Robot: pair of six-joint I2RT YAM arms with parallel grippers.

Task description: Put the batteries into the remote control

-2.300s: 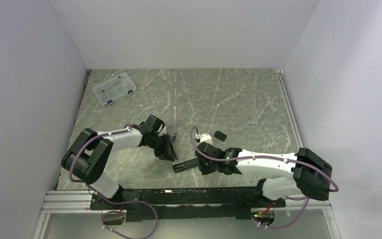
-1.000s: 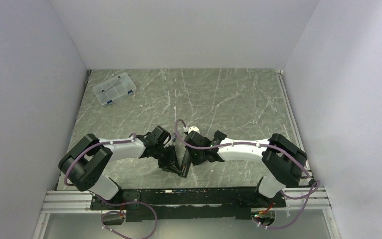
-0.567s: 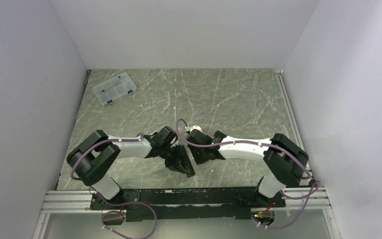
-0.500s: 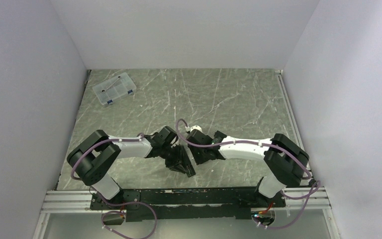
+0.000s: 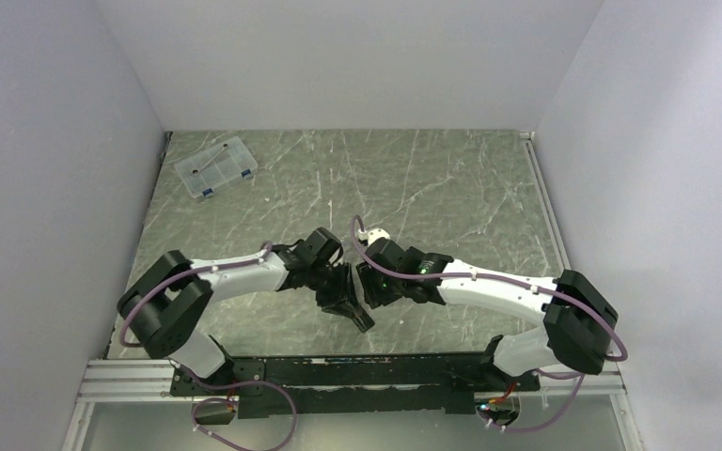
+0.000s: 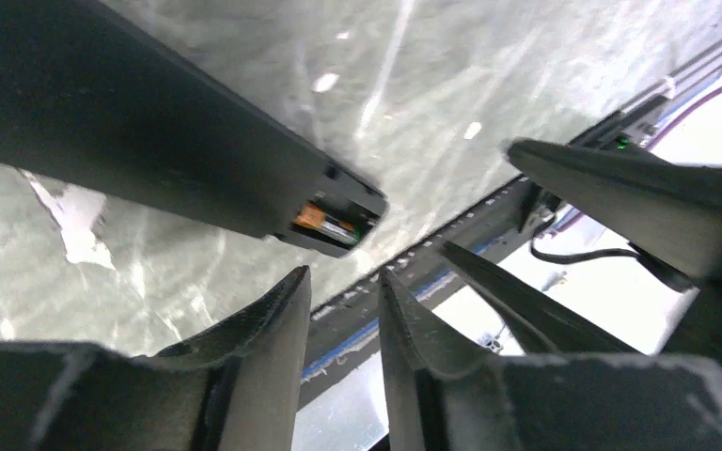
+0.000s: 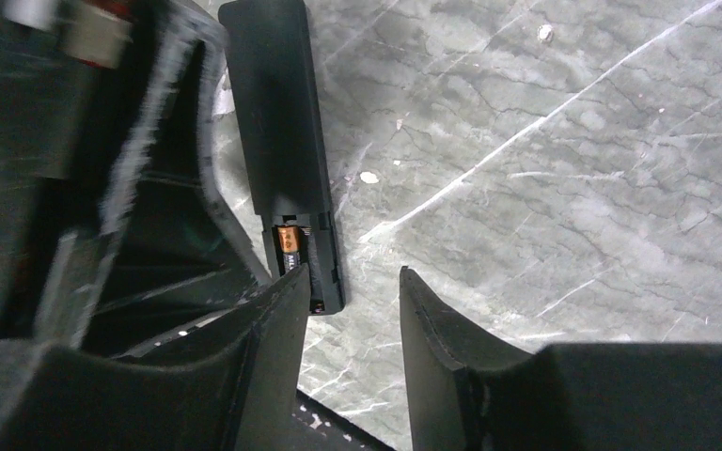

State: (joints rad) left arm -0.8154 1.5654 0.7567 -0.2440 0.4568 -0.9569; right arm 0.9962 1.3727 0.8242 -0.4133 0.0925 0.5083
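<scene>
Boxing in the scene on three sides, plain white walls (image 5: 338, 56) rise bare from the far and side edges of the table (image 5: 451, 188). Its top is a grey-green stone pattern, crossed by thin pale veins and scratches, with a few small white flecks near the middle. A metal strip (image 5: 543, 207) runs down its right edge. Along the near edge sits a metal frame (image 5: 357, 371) carrying both arm bases.

The left arm (image 5: 235, 272) and the right arm (image 5: 498, 287), both white with dark joints and purple cables, bend inward. Their wrists come almost head to head over the near middle of the table.

In the far left corner, well apart from the arms, a clear plastic box (image 5: 214, 167) with small compartments lies at a slant.

The remote (image 7: 280, 113), a slim black bar, lies flat on the stone right under the two wrists. From above, only its near end shows past them. Its battery bay at that end is uncovered.

The left gripper (image 6: 343, 277) hangs just beside that uncovered end. Its fingers are parted by a narrow gap, with nothing between them. The right gripper (image 7: 357, 272) is spread wider and also grasps nothing. One of its fingertips sits close against the remote's end, though I cannot tell whether they touch.

One battery (image 7: 289, 240), copper at one end and dark at the other, sits inside the bay. I cannot make out the slot beside it.
</scene>
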